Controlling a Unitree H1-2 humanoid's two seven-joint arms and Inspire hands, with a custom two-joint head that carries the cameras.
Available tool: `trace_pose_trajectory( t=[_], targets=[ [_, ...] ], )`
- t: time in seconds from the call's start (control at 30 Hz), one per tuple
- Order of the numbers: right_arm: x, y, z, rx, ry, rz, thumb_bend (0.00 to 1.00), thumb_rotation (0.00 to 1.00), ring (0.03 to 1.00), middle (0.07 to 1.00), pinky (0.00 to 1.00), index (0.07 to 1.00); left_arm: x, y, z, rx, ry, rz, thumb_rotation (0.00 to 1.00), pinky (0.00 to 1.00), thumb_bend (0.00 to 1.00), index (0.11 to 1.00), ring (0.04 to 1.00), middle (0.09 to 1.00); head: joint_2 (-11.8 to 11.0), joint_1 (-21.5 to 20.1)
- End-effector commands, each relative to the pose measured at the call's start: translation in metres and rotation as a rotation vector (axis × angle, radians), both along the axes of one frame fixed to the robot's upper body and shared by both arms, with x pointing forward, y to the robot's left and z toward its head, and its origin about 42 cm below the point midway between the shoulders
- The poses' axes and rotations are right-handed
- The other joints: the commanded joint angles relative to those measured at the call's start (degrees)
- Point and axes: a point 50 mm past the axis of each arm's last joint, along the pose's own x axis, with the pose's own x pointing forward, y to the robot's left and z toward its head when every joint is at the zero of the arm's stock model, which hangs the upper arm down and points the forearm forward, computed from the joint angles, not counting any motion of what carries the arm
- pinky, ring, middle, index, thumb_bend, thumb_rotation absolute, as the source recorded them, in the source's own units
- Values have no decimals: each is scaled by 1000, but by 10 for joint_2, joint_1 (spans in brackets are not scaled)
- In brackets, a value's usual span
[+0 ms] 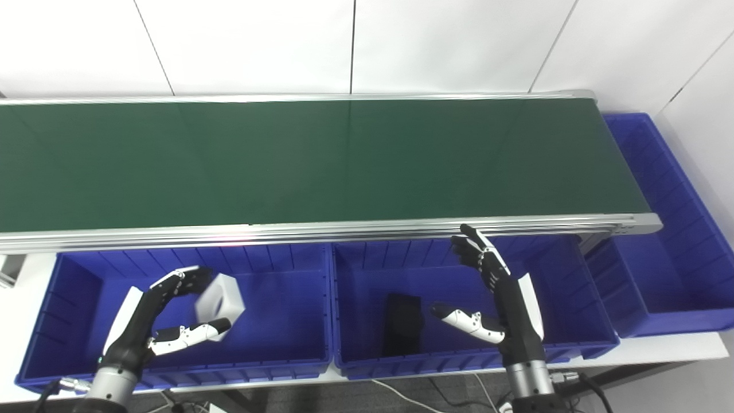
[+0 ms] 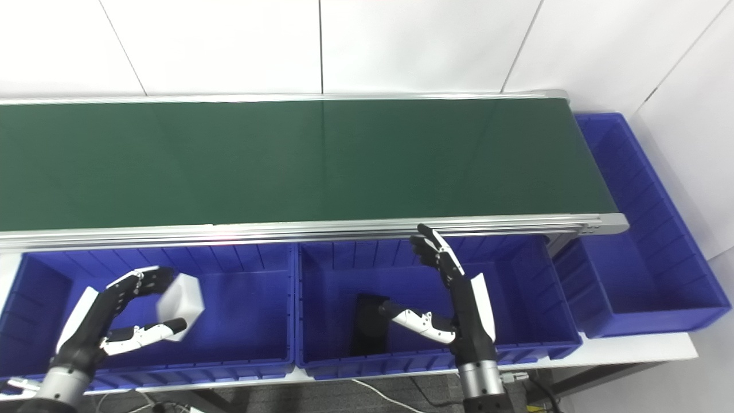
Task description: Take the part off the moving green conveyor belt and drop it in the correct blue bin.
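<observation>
Three blue bins: left bin (image 1: pixel 69 321) at 7 o'clock, middle bin (image 1: pixel 573 321) at 5 o'clock, a third bin (image 1: pixel 676 229) at 3 o'clock off the belt's end; ribbed plastic walls. One green conveyor belt (image 1: pixel 321 160), smooth, matte, aluminium-railed. One white part (image 1: pixel 219 301), blocky with a round hole, pinched in the left hand (image 1: pixel 166 321) over the left bin. One black boxy item (image 1: pixel 403 324) lying in the middle bin. Right hand (image 1: pixel 493 292) spread wide above that bin, holding nothing.
</observation>
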Motion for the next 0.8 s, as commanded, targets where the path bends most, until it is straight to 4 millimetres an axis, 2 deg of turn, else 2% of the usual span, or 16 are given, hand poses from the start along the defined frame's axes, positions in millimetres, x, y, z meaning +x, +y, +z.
trace_pose_trajectory(
  t=[0.0,0.03,0.07,0.13,0.2,0.33,0.37,0.57,0.77],
  targets=[
    [2,1,10,12,-91,0,792,463,815,831,786,886,4,4,15,10,-114,-4,852,966,760,999,996,1000,-13,4],
    [1,1,9,12,-90,-1,794,465,814,831,783,886,4,3,16,4,-124,-5,869,976,778,1000,998,1000,-13,4],
    [1,1,9,12,-87,-2,796,467,814,831,781,886,4,3,16,-2,-133,-5,876,988,805,1000,1000,1000,-25,7],
    [0,0,7,14,-82,-4,796,466,814,830,780,884,4,1,15,-18,-166,-3,879,997,827,1000,1000,1000,-33,10],
    [-2,-1,5,21,-75,-4,797,449,815,828,784,881,3,-3,14,-35,-207,-5,876,984,893,1000,1000,1000,-41,13],
    [-2,-2,2,17,-64,1,788,432,817,830,789,880,3,-12,17,-83,-245,-19,848,974,937,996,1000,1000,-54,17],
    [-2,-2,1,15,-60,5,786,431,817,830,790,880,3,-14,17,-90,-246,-20,841,974,942,994,1000,1000,-62,18],
    [-2,-3,-5,5,-45,15,788,419,820,827,799,879,3,-25,19,-151,-263,-26,763,939,954,961,987,1000,-75,22],
    [-1,-3,-6,5,-41,18,793,405,819,831,798,884,3,-31,16,-167,-256,-28,704,899,918,929,947,959,-75,21]
  ],
)
